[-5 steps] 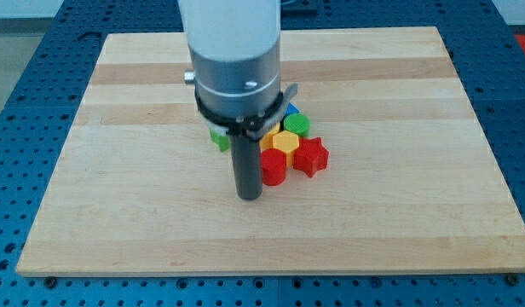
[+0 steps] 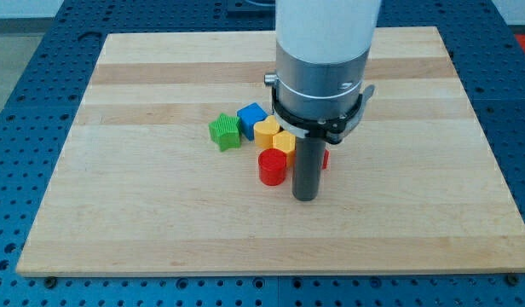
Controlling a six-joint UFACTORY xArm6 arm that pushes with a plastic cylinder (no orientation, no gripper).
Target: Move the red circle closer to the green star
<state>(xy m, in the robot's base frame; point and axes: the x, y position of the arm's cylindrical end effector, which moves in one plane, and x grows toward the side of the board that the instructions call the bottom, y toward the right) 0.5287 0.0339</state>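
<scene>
The red circle (image 2: 272, 166), a short red cylinder, stands on the wooden board (image 2: 143, 213) near the middle. The green star (image 2: 224, 132) lies up and to the left of it, with a gap between them. My tip (image 2: 306, 196) rests on the board just right of the red circle, close to it; I cannot tell whether they touch. The rod and the arm's body hide the blocks behind them.
A blue cube (image 2: 252, 115) sits right of the green star. A yellow heart (image 2: 266, 130) and a yellow hexagon (image 2: 284, 142) lie between it and the red circle. A sliver of a red block (image 2: 325, 159) shows behind the rod.
My tip has moved from the red circle's left side round to its right side. The arm now uncovers the green star and blue cube and hides the red star and green block.
</scene>
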